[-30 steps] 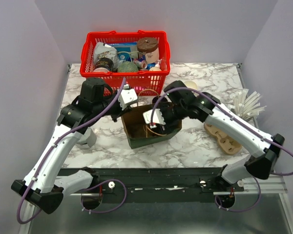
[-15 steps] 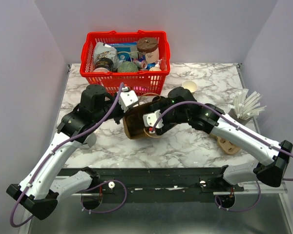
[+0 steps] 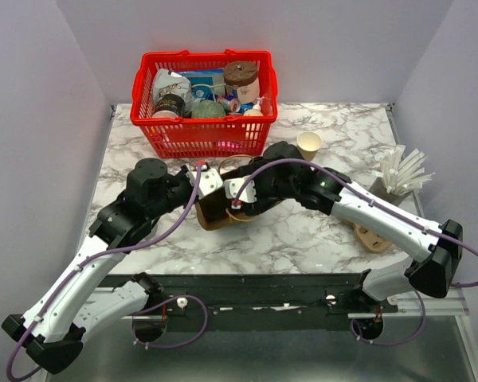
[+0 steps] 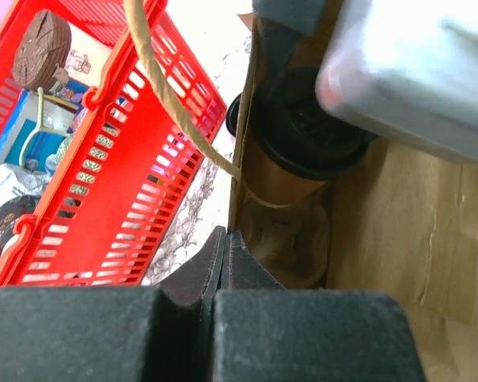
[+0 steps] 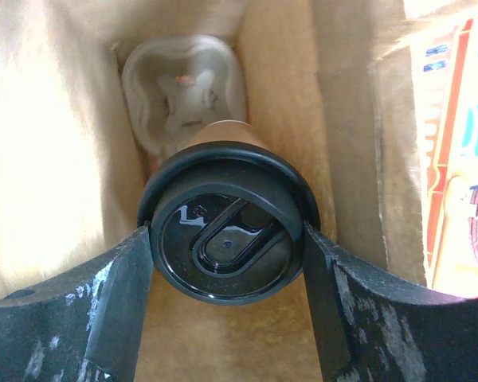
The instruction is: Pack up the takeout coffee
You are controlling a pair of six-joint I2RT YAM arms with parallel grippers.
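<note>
1. Top view: a brown paper bag with twine handles (image 3: 215, 213) stands upright on the white marble table (image 3: 303, 231), in front of the red plastic basket (image 3: 207, 137). The left gripper (image 3: 201, 191) is at the bag's mouth and the right gripper (image 3: 227, 208) reaches in. Can't tell either grip here. A small open tan paper cup with a white inside (image 3: 308, 145) stands upright on the table right of the basket, apart from both arms. A brown pulp carrier (image 3: 370, 232) lies beside the right arm.
2. Left wrist: the left gripper (image 4: 225, 255) has its fingers pressed together on the bag's (image 4: 398, 231) mouth edge. Inside the bag is a brown paper cup with a black lid (image 4: 303, 143). The basket (image 4: 119, 159) is on the left.
3. Right wrist: the right gripper (image 5: 227, 239) is clamped on the lidded cup (image 5: 223, 235), one finger touching each side of the lid, deep in the bag (image 5: 64, 159). A pale moulded piece (image 5: 183, 91) is at the bag's bottom.
</note>
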